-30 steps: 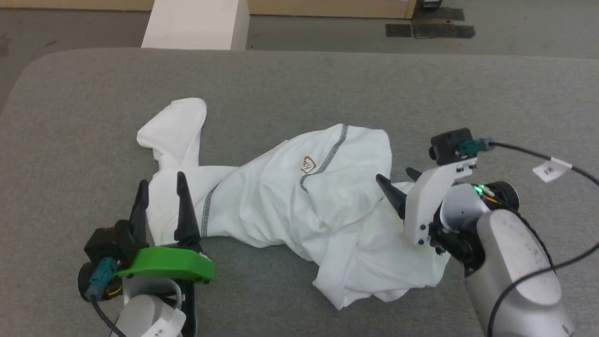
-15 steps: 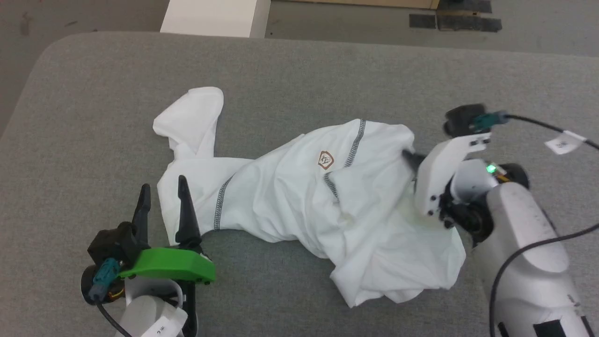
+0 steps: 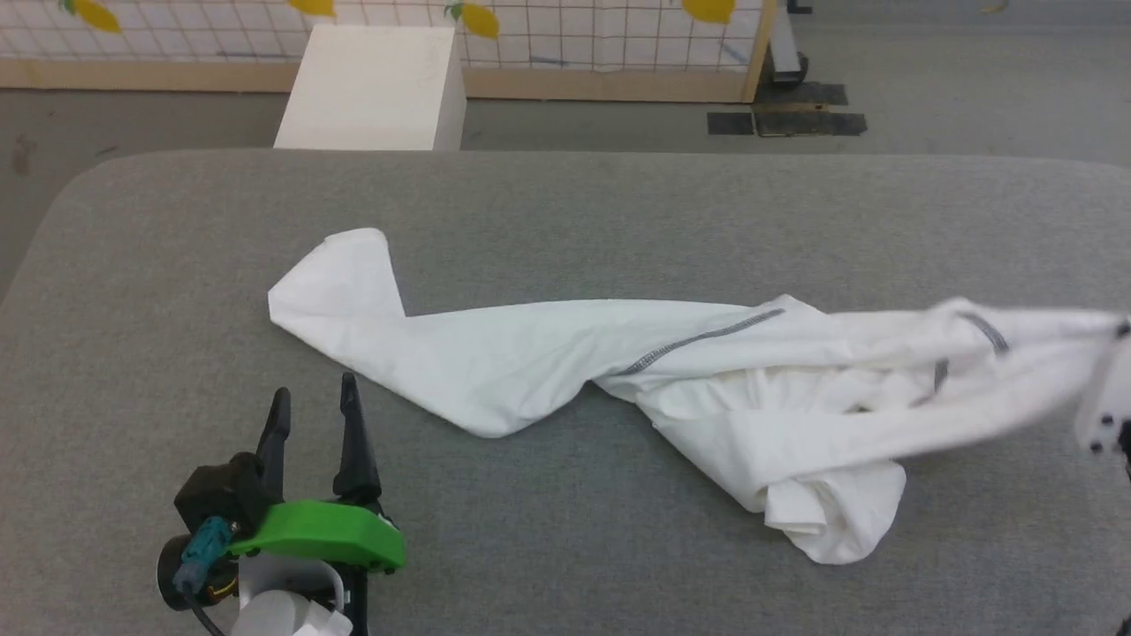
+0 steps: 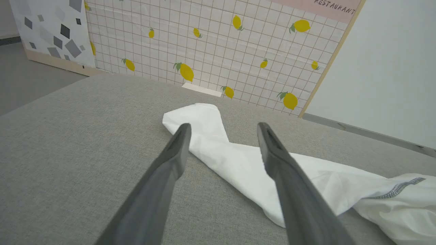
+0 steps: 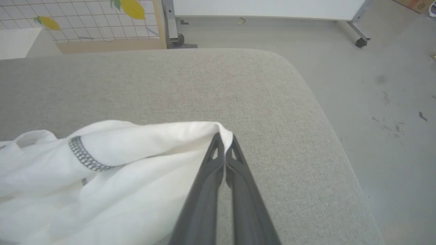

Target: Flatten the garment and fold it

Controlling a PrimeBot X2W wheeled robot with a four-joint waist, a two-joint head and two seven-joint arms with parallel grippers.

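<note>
Head view: one garment (image 3: pixel 618 353) lies on the grey padded table (image 3: pixel 565 203), pulled out into a long band from left of centre to the right edge. Sleeve end sits at the far left of the band, and a bunched lump of cloth rests on the table at lower right. The right end is off the surface and blurred, running up to a white bracket (image 3: pixel 1104 406) at the frame edge. I count three stretches of grey stitched seam: one long, two short. The left gripper (image 3: pixel 315 389) is at lower left, on the near side of the sleeve and clear of it, with its fingers spread and nothing between them. One white box (image 3: pixel 371 88) stands on the floor beyond the table, in front of a lemon-print grid panel (image 3: pixel 574 35). Left wrist view: the two dark fingers (image 4: pixel 170 163) stand wide apart and empty. The sleeve lies on the table ahead of the tips and runs off to the right, with one seam stretch (image 4: pixel 398 189) visible there. Can't tell from this angle if the tips touch the cloth. Right wrist view: the right gripper (image 5: pixel 224 139) has its two fingers pressed together, clamped on a fold at the garment's edge. The rest of the cloth hangs away to the left of the fingers, above the table near its rounded corner. One curved seam shows plainly and there is a short scrap of another below it. Totals: one garment, two grippers, one box.
</note>
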